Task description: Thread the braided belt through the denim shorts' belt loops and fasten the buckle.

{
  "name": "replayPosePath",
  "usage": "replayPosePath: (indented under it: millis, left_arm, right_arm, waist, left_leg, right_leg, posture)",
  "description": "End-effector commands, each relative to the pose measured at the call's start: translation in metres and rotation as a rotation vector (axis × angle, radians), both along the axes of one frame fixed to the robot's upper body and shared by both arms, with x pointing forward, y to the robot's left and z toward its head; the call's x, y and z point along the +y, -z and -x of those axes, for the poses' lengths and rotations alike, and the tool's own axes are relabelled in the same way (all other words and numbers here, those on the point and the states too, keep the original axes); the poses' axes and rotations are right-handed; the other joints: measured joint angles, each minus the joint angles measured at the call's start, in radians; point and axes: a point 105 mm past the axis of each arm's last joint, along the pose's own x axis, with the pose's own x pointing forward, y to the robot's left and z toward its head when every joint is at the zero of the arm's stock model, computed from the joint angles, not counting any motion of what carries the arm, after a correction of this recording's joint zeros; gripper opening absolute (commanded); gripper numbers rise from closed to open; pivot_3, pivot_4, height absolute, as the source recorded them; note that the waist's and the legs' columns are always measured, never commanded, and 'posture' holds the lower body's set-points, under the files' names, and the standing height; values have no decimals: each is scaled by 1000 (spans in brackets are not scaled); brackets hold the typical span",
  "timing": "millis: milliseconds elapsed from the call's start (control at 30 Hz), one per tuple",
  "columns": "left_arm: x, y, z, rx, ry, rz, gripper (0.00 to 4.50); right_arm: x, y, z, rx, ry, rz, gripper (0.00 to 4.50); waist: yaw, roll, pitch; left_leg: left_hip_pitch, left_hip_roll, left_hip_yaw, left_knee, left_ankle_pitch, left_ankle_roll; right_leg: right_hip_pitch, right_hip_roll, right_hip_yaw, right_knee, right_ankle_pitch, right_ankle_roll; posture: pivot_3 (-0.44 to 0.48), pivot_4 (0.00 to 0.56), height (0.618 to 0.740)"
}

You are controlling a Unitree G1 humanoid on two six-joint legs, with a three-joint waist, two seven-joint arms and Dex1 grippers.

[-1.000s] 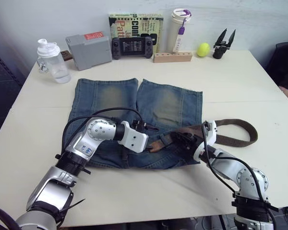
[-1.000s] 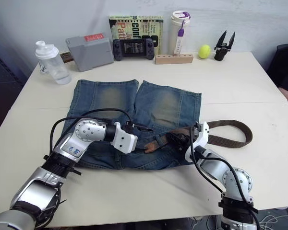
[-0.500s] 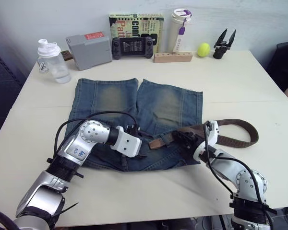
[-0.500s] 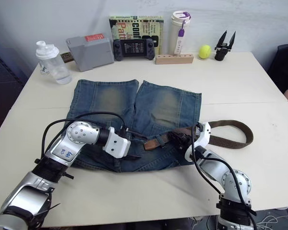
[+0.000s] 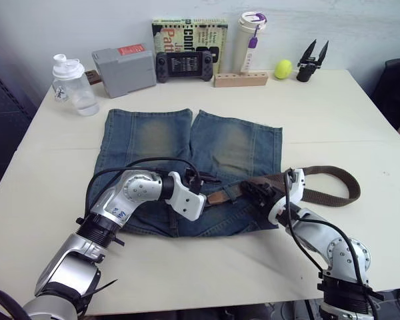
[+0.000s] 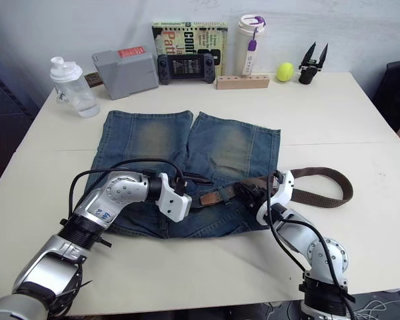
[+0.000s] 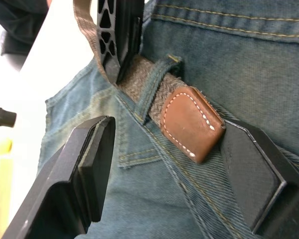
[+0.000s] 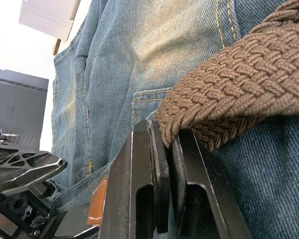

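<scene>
The denim shorts (image 5: pixel 187 143) lie flat, with the waistband toward me. The braided belt (image 5: pixel 327 183) curves over the table on the right and runs onto the waistband. It passes under a belt loop (image 7: pixel 157 82), and its brown leather tip (image 7: pixel 192 123) pokes out past the loop. My left gripper (image 7: pixel 169 139) is open, one finger on each side of that tip. My right gripper (image 8: pixel 167 139) is shut on the braided belt (image 8: pixel 229 94) just right of the loop, at the waistband (image 5: pixel 260 193). The buckle is hidden.
Along the table's far edge stand a shaker bottle (image 5: pixel 72 87), a grey box (image 5: pixel 123 69), a game controller (image 5: pixel 183 65), a book (image 5: pixel 190 33), a tumbler (image 5: pixel 249 40), a wooden block (image 5: pixel 240 79), a yellow ball (image 5: pixel 282 69) and a black tool (image 5: pixel 311 59).
My left gripper drew back to the left along the waistband, then came back right to the belt's leather tip. The right gripper has kept its hold in place.
</scene>
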Motion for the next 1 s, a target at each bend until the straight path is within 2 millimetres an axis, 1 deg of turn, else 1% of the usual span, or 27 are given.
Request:
replayPosePath:
  millis: [33,67,100,200,300,500,567,600,633,700,733,833,867,933,1000]
  left_arm:
    - [0,-3,-1,-24,11,-1,2954]
    - [0,-2,-1,-27,13,-6,2709]
    - [0,-1,-1,-30,16,-9,2230]
    - [-3,0,0,-35,20,-10,1103]
    - [-3,0,0,-53,24,-21,68]
    - [-3,-8,1,-132,48,-54,68]
    - [-2,-10,1,-161,61,-82,0]
    - [-1,-11,1,-173,64,-93,0]
    - [-1,-11,1,-179,65,-100,0]
    - [0,-14,0,-197,62,-103,0]
    - [0,-16,-1,-202,57,-96,0]
    - [-1,-20,-3,-210,49,-83,0]
    - [-1,-21,-3,-211,48,-82,0]
    - [-2,-21,-3,-206,44,-67,0]
    - [-5,-22,-3,-191,40,-43,0]
  right_arm:
    - [12,17,6,68,-39,-17,0]
    - [12,17,6,68,-39,-18,0]
    - [12,17,6,68,-39,-17,0]
    - [11,17,6,69,-37,-17,0]
    - [11,18,6,70,-35,-13,0]
    - [8,16,5,69,-20,-8,0]
    - [3,13,3,68,11,-15,855]
    - [1,12,3,63,23,-10,1140]
    - [-1,11,2,60,30,-5,1521]
    - [-7,-1,4,19,37,-9,2473]
    - [-11,-11,7,-18,31,-17,2912]
    - [-21,-32,15,-95,6,-8,4196]
    - [-23,-34,17,-103,1,-3,4426]
    - [-28,-49,27,-185,-62,95,4426]
    - [-27,-57,41,-256,-167,252,4426]
  waist:
    - [0,0,0]
    - [0,0,0]
    - [0,0,0]
    - [0,0,0]
    - [0,1,0]
    - [0,1,-1]
    - [0,1,0]
    - [0,2,0]
    - [0,2,0]
    - [0,4,1]
    - [0,4,1]
    - [5,7,3]
    - [7,8,4]
    - [8,10,5]
    - [10,15,8]
  left_leg:
    - [0,0,0,0,0,0]
    - [0,0,0,0,0,0]
    - [0,0,0,0,0,0]
    - [0,0,0,0,0,0]
    - [0,0,0,0,0,0]
    - [0,0,0,0,0,0]
    - [0,0,0,0,0,0]
    - [0,0,0,0,0,0]
    - [0,0,0,0,0,0]
    - [0,0,0,0,0,0]
    - [0,0,0,0,0,0]
    - [-1,-1,0,0,0,0]
    - [-1,-1,-1,1,0,0]
    - [-2,-2,0,1,0,1]
    - [-2,-3,-1,2,-1,1]
  right_leg:
    - [0,0,0,0,0,0]
    - [0,0,0,0,0,0]
    - [0,0,0,0,0,0]
    - [0,0,0,0,0,0]
    - [0,0,0,0,0,0]
    - [0,0,0,0,0,0]
    - [0,0,0,0,0,0]
    - [0,0,0,0,0,0]
    - [0,0,0,0,0,0]
    - [0,0,0,0,0,0]
    - [0,0,0,0,0,0]
    - [0,-1,0,0,0,0]
    - [0,-2,0,0,0,0]
    - [0,-3,-1,0,0,0]
    - [0,-4,-1,-1,0,1]
  posture:
    - [0,150,731]
    - [0,150,731]
    - [0,150,731]
    - [0,150,731]
    - [0,150,731]
    - [0,150,731]
    - [0,150,731]
    - [0,150,731]
    - [0,150,731]
    - [0,150,731]
    - [0,150,731]
    - [0,150,731]
    - [0,150,731]
    - [0,150,731]
    - [0,150,731]
